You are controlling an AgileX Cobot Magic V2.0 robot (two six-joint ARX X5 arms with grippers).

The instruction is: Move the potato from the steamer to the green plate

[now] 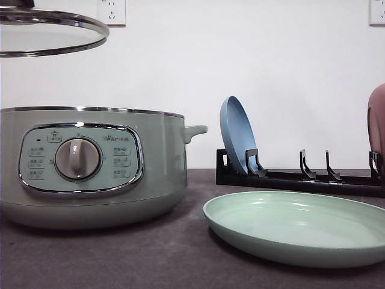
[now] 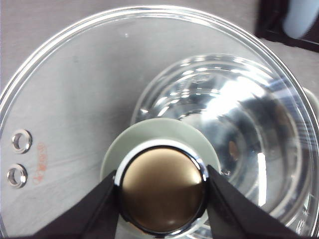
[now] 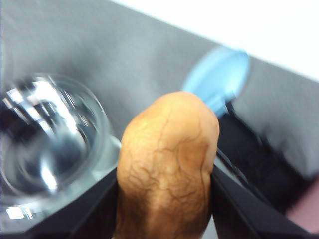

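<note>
In the right wrist view my right gripper (image 3: 164, 196) is shut on the orange-brown potato (image 3: 167, 167), held in the air beside the shiny steamer bowl (image 3: 45, 144). The sage-green steamer (image 1: 90, 168) stands at the table's left, uncovered. Its glass lid (image 1: 51, 33) hangs above it at the upper left. My left gripper (image 2: 162, 191) is shut on the lid's knob (image 2: 162, 186), and the steamer's bowl (image 2: 224, 134) shows through the glass. The green plate (image 1: 301, 226) lies flat at the front right with nothing on it.
A black dish rack (image 1: 301, 174) stands behind the green plate, holding an upright blue plate (image 1: 237, 135) and a pink plate (image 1: 378, 120) at the right edge. The steamer's side handle (image 1: 195, 130) points toward the rack.
</note>
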